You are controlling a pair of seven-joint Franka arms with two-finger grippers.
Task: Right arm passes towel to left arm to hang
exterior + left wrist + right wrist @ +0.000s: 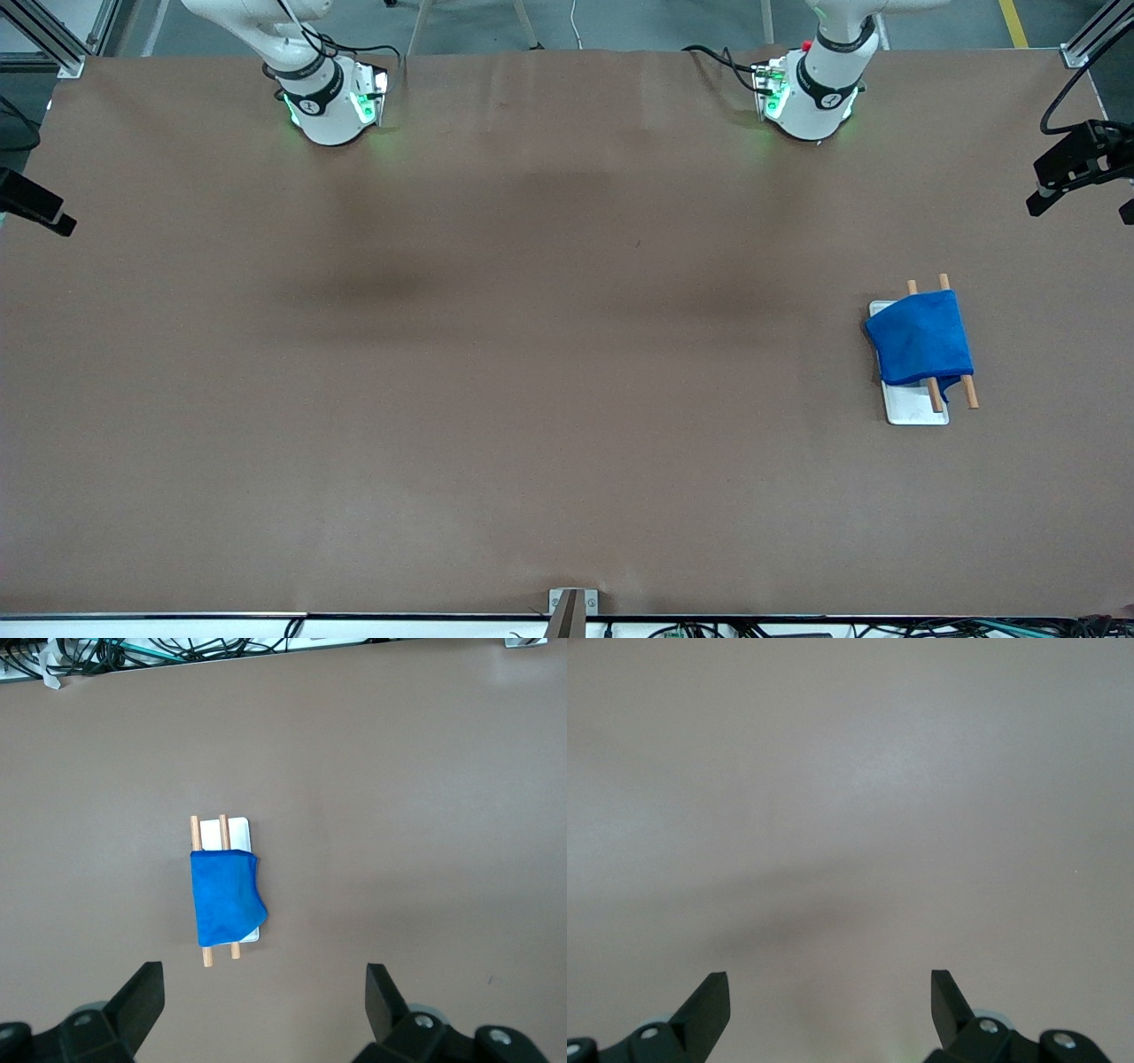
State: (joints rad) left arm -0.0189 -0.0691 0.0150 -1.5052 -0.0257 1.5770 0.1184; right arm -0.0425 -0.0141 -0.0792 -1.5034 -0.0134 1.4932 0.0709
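The bright blue towel (920, 338) hangs draped over two wooden rails (968, 390) of a rack with a white base (915, 408), toward the left arm's end of the table. It also shows in the left wrist view (226, 897), over the rails (207, 956) and the white base (236, 827). My left gripper (264, 997) is open and empty, high above bare table short of the rack. My right gripper (830, 1001) is open and empty over bare brown table. Both grippers show in the front view, and the arm bases.
The brown table (496, 354) is bare apart from the rack. My black grippers hang over the table's ends (1076, 164) (35, 208). A small bracket (571, 602) sits at the edge nearest the front camera. Cables (159, 651) lie off the table's edge.
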